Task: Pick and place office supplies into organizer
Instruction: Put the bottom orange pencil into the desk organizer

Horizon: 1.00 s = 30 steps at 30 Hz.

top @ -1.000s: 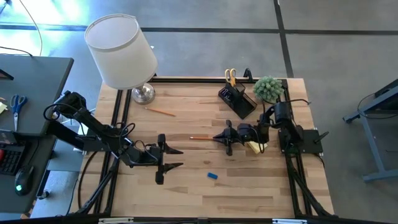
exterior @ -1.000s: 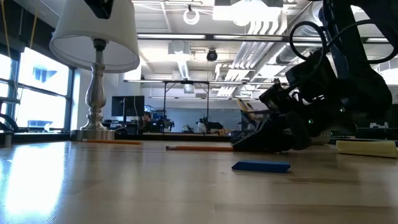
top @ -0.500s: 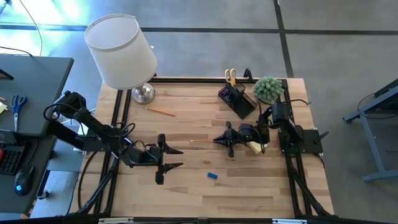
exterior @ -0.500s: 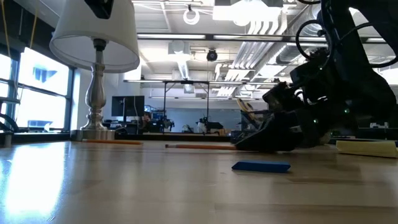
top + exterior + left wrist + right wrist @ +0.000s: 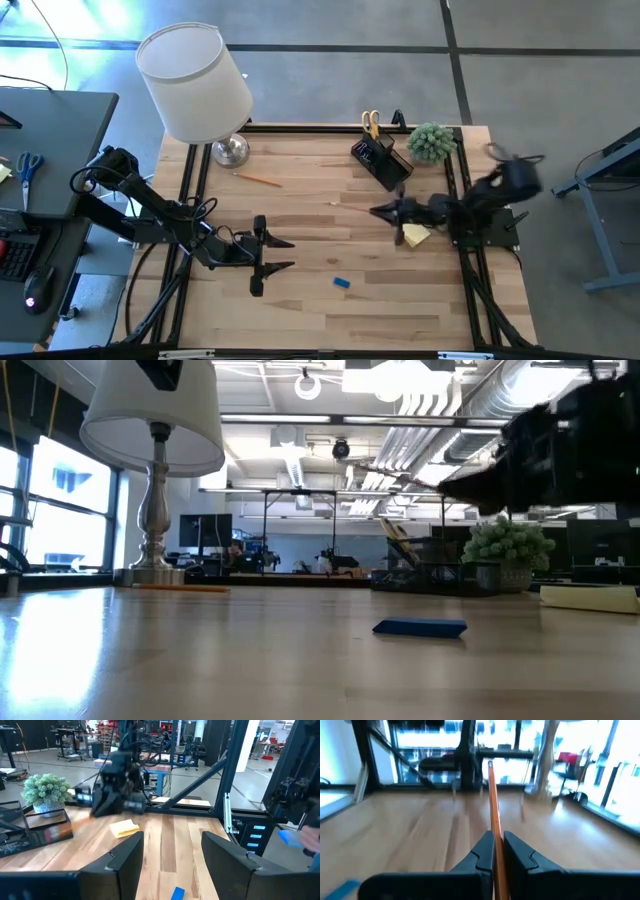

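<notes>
Nearest on the surface (image 5: 300, 310), the blue eraser (image 5: 342, 283) lies loose, not yet collected. Just beyond it the left pincer (image 5: 278, 254) waits high over the wood, fingers apart, nothing between them. Mid-surface, the right pincer (image 5: 378, 211) is clamped on an orange pencil (image 5: 493, 805), carrying it above the boards, with the yellow sticky-note pad (image 5: 415, 235) lying beside that arm. Further back another pencil (image 5: 258, 178) lies near the lamp (image 5: 195, 85). At the far edge, the organizer (image 5: 382, 161) already holds the yellow-handled scissors (image 5: 370, 123). So I'd judge it partly done: several items left.
</notes>
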Tool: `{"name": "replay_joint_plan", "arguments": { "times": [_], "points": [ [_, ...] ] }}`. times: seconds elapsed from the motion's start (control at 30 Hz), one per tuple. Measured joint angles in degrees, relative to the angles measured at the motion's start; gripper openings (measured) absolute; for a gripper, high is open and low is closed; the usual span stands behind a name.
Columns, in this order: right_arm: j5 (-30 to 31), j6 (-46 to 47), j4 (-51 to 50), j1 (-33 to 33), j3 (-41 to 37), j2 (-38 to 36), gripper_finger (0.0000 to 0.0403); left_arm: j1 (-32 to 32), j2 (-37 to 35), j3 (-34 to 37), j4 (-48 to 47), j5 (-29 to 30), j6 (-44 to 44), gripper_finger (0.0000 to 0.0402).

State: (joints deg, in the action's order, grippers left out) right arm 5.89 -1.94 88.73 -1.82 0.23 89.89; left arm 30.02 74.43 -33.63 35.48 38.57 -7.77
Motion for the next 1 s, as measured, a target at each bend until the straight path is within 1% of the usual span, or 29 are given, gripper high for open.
{"name": "replay_joint_plan", "arguments": {
  "times": [0.07,0.13,0.2,0.27,0.33,0.4,0.67,0.77,0.9,0.97,1.0],
  "points": [
    [1.1,-2.3,-4.5,-1.6,0.3,-7.0,0.0008,0.0,0.1,0.0,0.8,1.2,0.0,0.0188],
    [2.1,-4.4,-9.1,-3.0,1.2,-11.9,0.0008,-0.2,0.7,-0.1,1.6,2.8,0.0,0.0188],
    [3.6,-6.2,-13.8,-4.1,2.5,-16.1,0.0009,-0.5,1.4,0.1,2.2,4.5,-0.4,0.0188],
    [5.2,-7.7,-19.7,-4.5,4.4,-18.8,0.0009,-1.3,2.3,0.0,2.9,4.7,-1.0,0.0188],
    [5.8,-9.0,-25.9,-4.5,6.6,-20.5,0.0009,-1.7,3.5,0.0,5.1,4.1,-1.3,0.0188],
    [5.8,-10.1,-29.0,-4.5,9.0,-21.4,0.0009,-2.3,4.6,0.0,6.7,4.0,-1.5,0.0188],
    [3.2,-16.0,-29.8,-6.9,16.4,-23.6,0.0009,-6.2,9.3,0.0,13.1,2.4,-2.7,0.0188],
    [1.5,-16.8,-29.8,-8.5,18.1,-23.8,0.0009,-8.2,10.2,0.0,20.3,-1.4,0.8,0.0188],
    [1.2,-18.8,-29.9,-10.4,19.3,-23.8,0.0009,-11.1,10.2,-0.1,29.9,-11.7,6.2,0.0188],
    [1.3,-19.6,-29.1,-11.1,19.3,-23.8,0.0009,-12.2,10.2,-0.1,32.2,-14.2,7.1,0.0188],
    [1.3,-19.8,-28.6,-11.2,19.3,-23.8,0.0009,-12.6,10.2,-0.1,33.3,-14.2,7.4,0.0188]
  ]
}}
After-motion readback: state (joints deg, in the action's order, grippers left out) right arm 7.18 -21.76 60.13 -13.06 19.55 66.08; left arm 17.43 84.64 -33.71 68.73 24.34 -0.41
